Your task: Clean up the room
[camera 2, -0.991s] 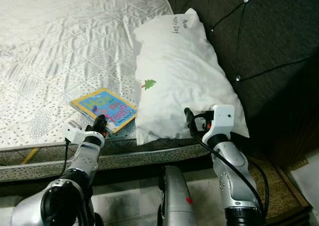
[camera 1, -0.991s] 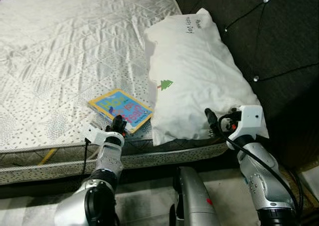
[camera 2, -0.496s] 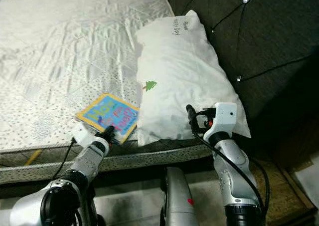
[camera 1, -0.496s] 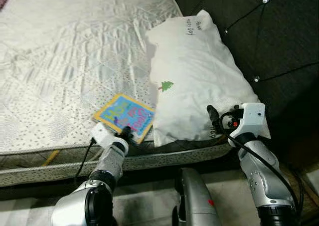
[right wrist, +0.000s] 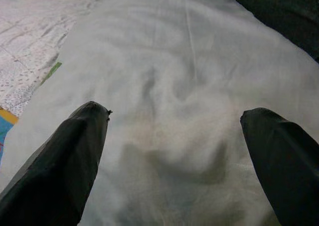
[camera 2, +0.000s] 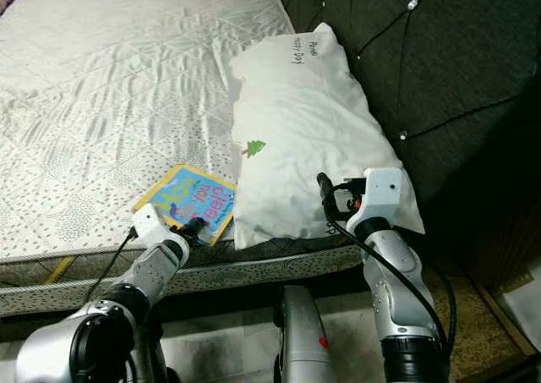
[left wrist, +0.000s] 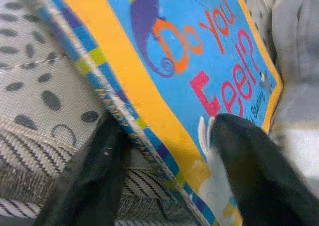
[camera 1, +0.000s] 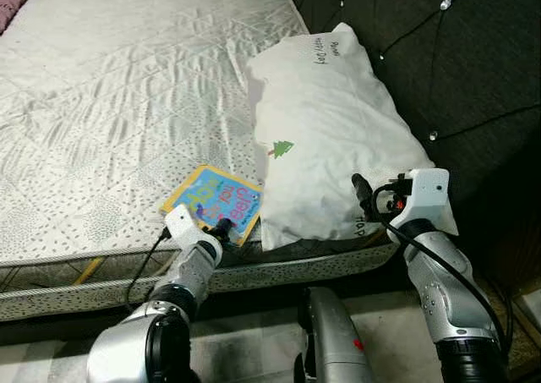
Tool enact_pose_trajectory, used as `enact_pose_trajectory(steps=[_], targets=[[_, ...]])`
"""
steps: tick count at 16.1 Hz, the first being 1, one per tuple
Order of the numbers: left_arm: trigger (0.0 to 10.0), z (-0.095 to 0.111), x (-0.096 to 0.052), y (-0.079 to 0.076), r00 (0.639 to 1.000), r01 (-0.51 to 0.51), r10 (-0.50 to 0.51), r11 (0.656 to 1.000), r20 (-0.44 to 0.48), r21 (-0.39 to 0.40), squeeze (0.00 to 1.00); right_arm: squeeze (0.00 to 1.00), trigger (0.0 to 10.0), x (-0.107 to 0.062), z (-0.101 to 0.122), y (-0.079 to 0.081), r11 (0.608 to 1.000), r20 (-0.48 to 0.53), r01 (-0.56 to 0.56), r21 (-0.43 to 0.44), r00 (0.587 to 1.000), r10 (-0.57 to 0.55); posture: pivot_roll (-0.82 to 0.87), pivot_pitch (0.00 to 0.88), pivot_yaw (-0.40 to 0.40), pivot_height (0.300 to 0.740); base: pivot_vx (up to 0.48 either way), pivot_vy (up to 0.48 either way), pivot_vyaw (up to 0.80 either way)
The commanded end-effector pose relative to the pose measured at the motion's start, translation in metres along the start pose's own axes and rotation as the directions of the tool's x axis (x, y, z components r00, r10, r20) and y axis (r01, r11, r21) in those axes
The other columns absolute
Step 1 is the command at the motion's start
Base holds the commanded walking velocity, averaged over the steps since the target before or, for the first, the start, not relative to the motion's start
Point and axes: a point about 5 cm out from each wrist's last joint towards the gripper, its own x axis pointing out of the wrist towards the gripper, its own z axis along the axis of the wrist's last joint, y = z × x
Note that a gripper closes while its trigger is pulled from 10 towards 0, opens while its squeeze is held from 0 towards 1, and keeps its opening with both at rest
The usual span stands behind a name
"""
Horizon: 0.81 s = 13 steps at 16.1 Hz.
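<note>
The left gripper (left wrist: 164, 166) is at the near corner of the picture book (camera 1: 214, 202), with one black finger under the book's edge and the other on top of the blue cover, so the corner sits between them; I cannot tell whether they have closed on it, or how firm any hold is. The book lies flat on the mattress (camera 1: 118, 104), near the front edge, and its far side is just beside the white pillow (camera 1: 338, 138), perhaps a little under it. The right gripper (right wrist: 174, 136) hovers over the near end of the pillow with its fingers wide apart and holds nothing. In my judgement the main risk is the small bite: only a corner is between the fingers, so the book may turn or slip out when it is lifted, and fall to the floor below the mattress edge. Also, the lower finger may catch the mattress cloth, and the book could drag the pillow with it.
</note>
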Motion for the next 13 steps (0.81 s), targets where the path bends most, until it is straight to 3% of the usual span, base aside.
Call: enact_pose_trajectory(steps=[1, 2, 4, 5, 6, 9, 13], targets=[[10.0, -0.016, -0.001, -0.004, 0.995, 0.027, -0.018, 0.996, -0.096, 0.090, 1.00, 0.00, 10.0, 0.003, 0.006, -0.002, 1.000, 0.021, 0.008, -0.010, 1.000, -0.008, -0.26, 0.074, -0.055, 0.543, 0.000, 0.000, 0.00], [10.0, -0.017, 0.000, -0.005, 0.993, 0.032, -0.015, 0.988, -0.116, 0.151, 1.00, 0.00, 10.0, 0.004, 0.007, -0.003, 1.000, 0.026, 0.010, -0.015, 1.000, -0.010, -0.25, 0.073, -0.053, 0.543, 0.000, 0.000, 0.00], [10.0, -0.010, 0.000, -0.002, 0.996, 0.000, 0.015, 0.987, -0.093, 0.160, 1.00, 0.00, 10.0, 0.003, 0.007, -0.006, 1.000, 0.027, 0.016, -0.019, 1.000, -0.015, -0.24, 0.072, -0.052, 0.543, 0.000, 0.000, 0.00], [10.0, -0.006, 0.000, -0.001, 0.997, -0.014, 0.026, 0.988, -0.074, 0.152, 0.72, 0.00, 10.0, 0.004, 0.007, -0.007, 1.000, 0.027, 0.018, -0.020, 0.999, -0.017, -0.24, 0.072, -0.052, 0.543, 0.000, 0.000, 0.00], [10.0, 0.002, 0.001, -0.001, 0.998, -0.023, 0.029, 0.992, -0.050, 0.123, 0.00, 0.00, 10.0, 0.005, 0.006, -0.007, 1.000, 0.026, 0.020, -0.021, 0.999, -0.019, -0.24, 0.072, -0.053, 0.543, 0.000, 0.000, 0.00], [10.0, 0.007, 0.002, -0.011, 0.999, 0.026, -0.023, 0.994, -0.031, 0.105, 0.00, 0.00, 10.0, 0.009, 0.007, -0.003, 1.000, 0.030, 0.016, -0.021, 0.999, -0.015, -0.22, 0.070, -0.053, 0.543, 0.000, 0.000, 0.00], [10.0, 0.003, 0.001, -0.012, 0.999, 0.045, -0.044, 0.993, -0.010, 0.109, 0.00, 0.00, 10.0, 0.009, 0.005, -0.003, 1.000, 0.032, 0.018, -0.020, 0.999, -0.017, -0.21, 0.070, -0.048, 0.543, 0.000, 0.000, 0.00]])
